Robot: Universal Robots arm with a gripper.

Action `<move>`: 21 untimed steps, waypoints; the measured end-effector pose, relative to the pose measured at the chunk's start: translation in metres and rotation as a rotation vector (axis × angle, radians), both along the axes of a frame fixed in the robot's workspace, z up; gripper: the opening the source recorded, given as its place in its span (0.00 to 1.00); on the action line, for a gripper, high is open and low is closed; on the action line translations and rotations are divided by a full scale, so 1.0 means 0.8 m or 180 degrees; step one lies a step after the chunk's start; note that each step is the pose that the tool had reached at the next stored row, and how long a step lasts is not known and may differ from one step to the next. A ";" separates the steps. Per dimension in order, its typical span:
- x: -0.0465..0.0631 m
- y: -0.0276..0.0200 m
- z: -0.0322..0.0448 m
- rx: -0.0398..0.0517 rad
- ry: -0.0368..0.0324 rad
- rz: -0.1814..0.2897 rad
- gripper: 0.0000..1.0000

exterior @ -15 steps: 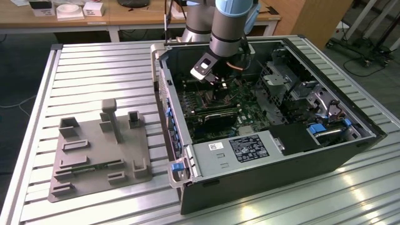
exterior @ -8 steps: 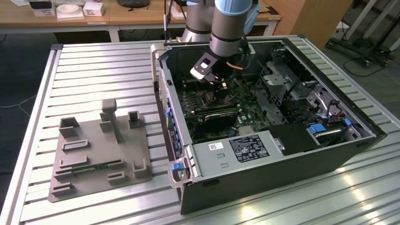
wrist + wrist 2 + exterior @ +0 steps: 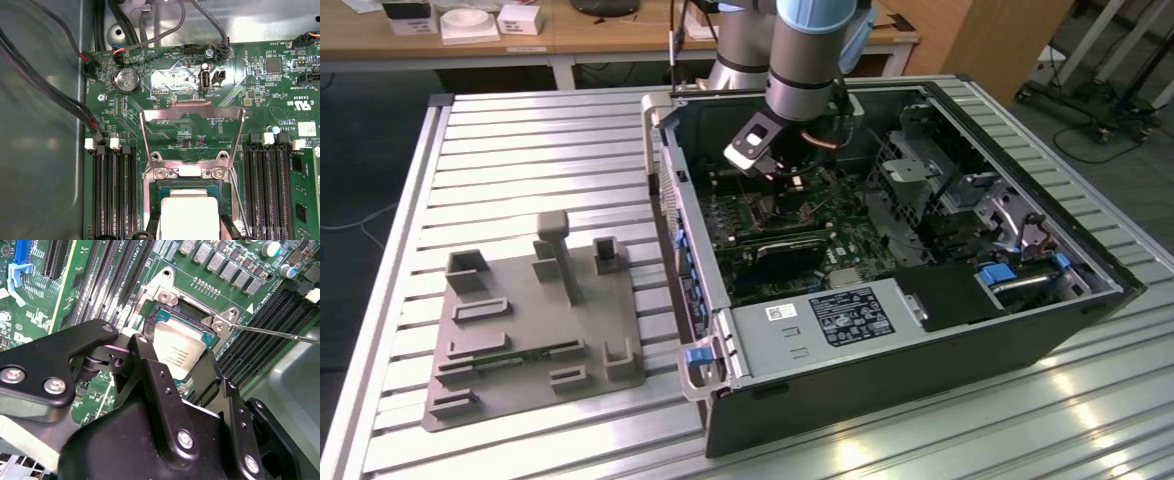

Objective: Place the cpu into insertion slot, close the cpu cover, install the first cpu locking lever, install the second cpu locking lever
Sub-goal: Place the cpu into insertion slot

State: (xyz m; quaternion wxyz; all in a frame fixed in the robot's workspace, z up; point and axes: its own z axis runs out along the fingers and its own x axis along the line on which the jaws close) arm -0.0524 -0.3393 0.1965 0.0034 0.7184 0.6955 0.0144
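A: What is the gripper [image 3: 785,172] doing?
B: It is reaching down into the open computer case [image 3: 881,385] that is lying on the slatted table [image 3: 520,150]. In both wrist views its two black fingers [image 3: 145,365] are sitting against opposite edges of the cpu [image 3: 182,347], so the claw is narrowed to the chip's width and is gripping it.
A: And where is the chip lying?
B: It is sitting level within the silvery rim of the insertion slot [image 3: 190,187]; whether it is fully seated or just above the contacts, I am not able to tell.
A: How is the cpu cover [image 3: 195,109] standing?
B: It is standing open, hinged at the socket's edge, with the board showing through its window. A thin metal lever [image 3: 272,332] is lying free just beside the socket, and long black memory slots [image 3: 112,190] are running along both sides.
A: Anything outside the case?
B: A grey fixture tray [image 3: 534,340] is resting on the table, at the exterior view's left of the case, apart from it.
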 end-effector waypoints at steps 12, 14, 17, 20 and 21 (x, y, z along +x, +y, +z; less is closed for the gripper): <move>-0.001 0.0000 0.0000 -0.0002 0.0000 0.0000 0.55; -0.001 0.0000 -0.0001 -0.0027 0.0000 -0.0001 0.55; 0.000 0.0002 -0.0002 -0.0079 0.0000 0.0000 0.55; 0.000 0.0008 -0.0006 -0.0085 0.0000 0.0000 0.55; 0.000 0.0014 -0.0010 -0.0085 0.0000 0.0000 0.55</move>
